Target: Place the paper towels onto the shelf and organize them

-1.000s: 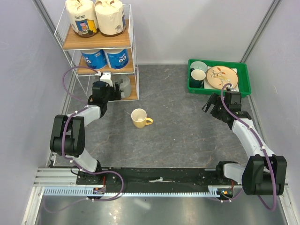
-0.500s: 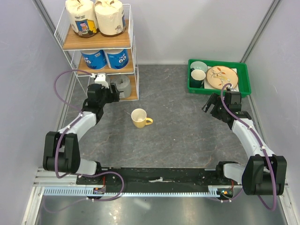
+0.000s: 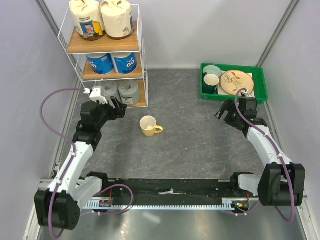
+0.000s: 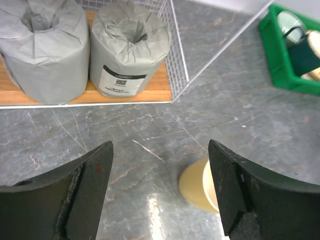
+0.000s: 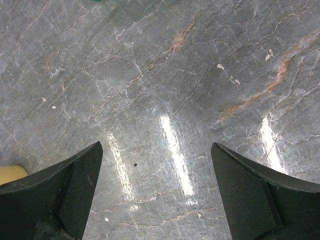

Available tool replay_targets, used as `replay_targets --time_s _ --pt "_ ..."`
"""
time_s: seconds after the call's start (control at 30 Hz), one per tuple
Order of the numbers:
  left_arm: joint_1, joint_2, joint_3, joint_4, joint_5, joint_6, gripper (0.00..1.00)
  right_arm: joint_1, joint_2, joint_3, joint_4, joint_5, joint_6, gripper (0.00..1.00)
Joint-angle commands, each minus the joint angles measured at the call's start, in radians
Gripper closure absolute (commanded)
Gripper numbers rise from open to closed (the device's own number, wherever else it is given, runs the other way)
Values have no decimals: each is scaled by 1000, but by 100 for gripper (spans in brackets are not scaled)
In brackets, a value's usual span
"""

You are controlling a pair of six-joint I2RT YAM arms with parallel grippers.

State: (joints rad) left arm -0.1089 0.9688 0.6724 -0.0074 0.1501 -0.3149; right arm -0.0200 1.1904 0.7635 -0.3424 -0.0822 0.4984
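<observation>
Both jaws of the left gripper (image 4: pixel 160 150) stand wide apart, and we see only the table (image 4: pixel 240 115) and part of the yellow mug standing on it between them, so it grips nothing. A second ago this gripper was pushed up against the bottom tier of the shelf (image 3: pixel 102 45) and covered the left part of that board. Now it has drawn back off the rack toward the near left and hangs just in front of the tier, apart from it. Its arm, reaching forward a second ago, is now folded back with its elbow raised. With the gripper out of the way, we see both grey rolls (image 3: pixel 131 91) standing upright and close together on the bottom board, the right one turning a white label toward the wrist camera. Above them nothing differs: the white-and-blue rolls (image 3: pixel 101 62) sit as a pair on the middle tier and the cream rolls (image 3: pixel 117 17) as a pair on the top one. On the table just right of the left gripper, the yellow mug (image 3: pixel 149 125) stands upright where it stood before, its handle pointing right. Farther out, the right gripper (image 5: pixel 156 150) has not moved. It hovers near the front wall of the green tray (image 3: pixel 232 98), its jaws spread over bare table and holding nothing.
</observation>
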Motion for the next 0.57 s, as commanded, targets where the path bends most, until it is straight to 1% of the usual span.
replay_targets --time_s 0.0,0.2,0.4,0.47,0.53 --pt "-2 -90 -11 -126 -71 -98 14 -5 12 22 49 -10 11 2" --pt "0 -169 -13 -233 -199 -82 13 -5 11 28 49 -14 15 2" --pt "0 -249 -43 -229 -210 -78 12 -3 -5 25 46 -16 20 2" --pt "0 -246 -33 -246 -205 -53 12 -5 -11 23 43 -18 20 2" --pt "0 -254 -22 -272 -242 -50 10 -5 -11 25 42 -22 20 2"
